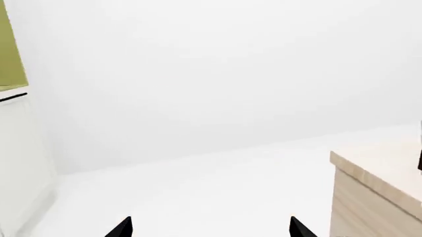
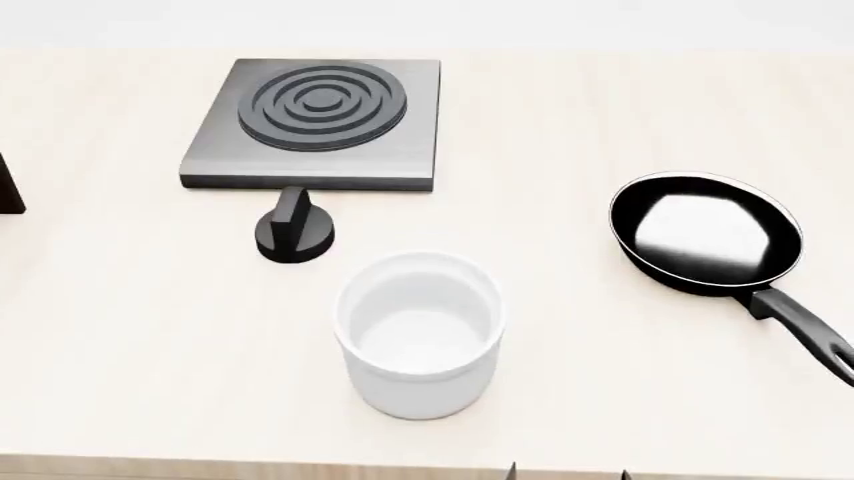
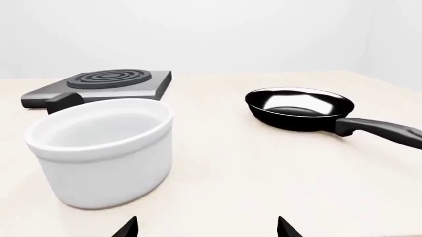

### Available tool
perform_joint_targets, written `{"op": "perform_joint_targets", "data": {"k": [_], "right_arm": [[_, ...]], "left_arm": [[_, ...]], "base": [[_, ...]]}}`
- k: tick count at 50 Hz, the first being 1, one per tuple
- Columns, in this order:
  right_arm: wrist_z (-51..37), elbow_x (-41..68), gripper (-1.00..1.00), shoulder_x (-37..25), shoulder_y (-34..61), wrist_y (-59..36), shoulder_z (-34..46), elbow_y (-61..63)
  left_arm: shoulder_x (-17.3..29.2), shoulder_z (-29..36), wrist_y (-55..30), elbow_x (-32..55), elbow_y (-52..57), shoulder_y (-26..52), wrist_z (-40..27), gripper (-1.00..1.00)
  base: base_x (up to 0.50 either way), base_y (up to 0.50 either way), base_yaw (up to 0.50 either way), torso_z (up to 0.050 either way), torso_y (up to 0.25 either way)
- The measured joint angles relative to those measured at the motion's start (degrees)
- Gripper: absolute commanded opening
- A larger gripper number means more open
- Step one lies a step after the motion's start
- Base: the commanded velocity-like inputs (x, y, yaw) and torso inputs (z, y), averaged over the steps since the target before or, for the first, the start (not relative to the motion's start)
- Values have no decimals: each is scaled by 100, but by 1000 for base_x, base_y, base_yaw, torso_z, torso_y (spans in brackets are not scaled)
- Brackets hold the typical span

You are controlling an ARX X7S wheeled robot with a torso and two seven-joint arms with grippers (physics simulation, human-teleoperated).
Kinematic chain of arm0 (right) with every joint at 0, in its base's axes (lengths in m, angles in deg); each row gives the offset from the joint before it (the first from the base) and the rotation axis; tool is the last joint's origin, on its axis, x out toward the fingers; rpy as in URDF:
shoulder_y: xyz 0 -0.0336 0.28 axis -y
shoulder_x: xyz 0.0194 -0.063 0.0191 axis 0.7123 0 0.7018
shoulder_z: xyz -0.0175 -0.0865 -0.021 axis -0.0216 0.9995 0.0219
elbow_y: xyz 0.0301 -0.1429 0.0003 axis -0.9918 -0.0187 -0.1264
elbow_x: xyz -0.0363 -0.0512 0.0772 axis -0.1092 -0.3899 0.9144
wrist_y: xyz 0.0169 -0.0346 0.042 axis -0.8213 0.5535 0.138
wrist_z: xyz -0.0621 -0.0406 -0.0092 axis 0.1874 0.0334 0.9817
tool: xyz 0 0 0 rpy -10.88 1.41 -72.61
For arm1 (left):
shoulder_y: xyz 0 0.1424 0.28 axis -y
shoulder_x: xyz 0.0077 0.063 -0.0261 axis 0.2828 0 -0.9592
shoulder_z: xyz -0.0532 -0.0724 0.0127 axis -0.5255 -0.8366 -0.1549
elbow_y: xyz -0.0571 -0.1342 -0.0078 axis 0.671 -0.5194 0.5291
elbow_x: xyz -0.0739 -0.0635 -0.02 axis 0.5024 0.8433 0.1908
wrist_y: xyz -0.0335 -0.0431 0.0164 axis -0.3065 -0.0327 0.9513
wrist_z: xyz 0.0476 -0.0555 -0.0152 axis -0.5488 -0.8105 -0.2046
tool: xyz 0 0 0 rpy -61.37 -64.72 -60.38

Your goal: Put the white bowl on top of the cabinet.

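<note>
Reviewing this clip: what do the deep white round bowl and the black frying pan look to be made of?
The deep white round bowl looks like glazed ceramic: thick rim, smooth glossy walls with soft highlights, though glossy plastic can't be ruled out. The black frying pan looks like coated metal: its dark inside mirrors a bright patch, and its handle looks matte, perhaps plastic.

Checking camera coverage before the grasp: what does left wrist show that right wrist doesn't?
Only left wrist: a corner of the light wood table seen from outside it, white floor and walls, a green panel, and the open left gripper. Only right wrist: the white bowl, frying pan, stove plate, knob, and the open right gripper. Shared: only the table. Only left wrist shows the cabinet.
</note>
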Motion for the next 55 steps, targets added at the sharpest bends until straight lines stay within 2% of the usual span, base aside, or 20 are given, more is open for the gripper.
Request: {"op": "perform_joint_targets", "data": {"k": [11, 20, 41, 55], "right_arm": [[-61, 97, 100, -43, 18, -25, 39, -16], [-106, 163, 100, -80, 22, -42, 72, -9], [-342, 292, 100, -126, 60, -234, 86, 77], [-768, 367, 100, -327, 283, -1770, 298, 1855]], "left_arm": [[-60, -382, -197, 629, -22, -259, -965, 100], [-30, -474, -69, 1008, -125, -394, -1420, 100], [134, -379, 227, 1365, -325, -467, -1710, 100], [208, -310, 345, 1453, -429, -474, -1739, 100]], "base": [[0, 0, 0, 0, 0], [0, 0, 0, 0, 0], [0, 0, 0, 0, 0], [0, 0, 0, 0, 0]]}}
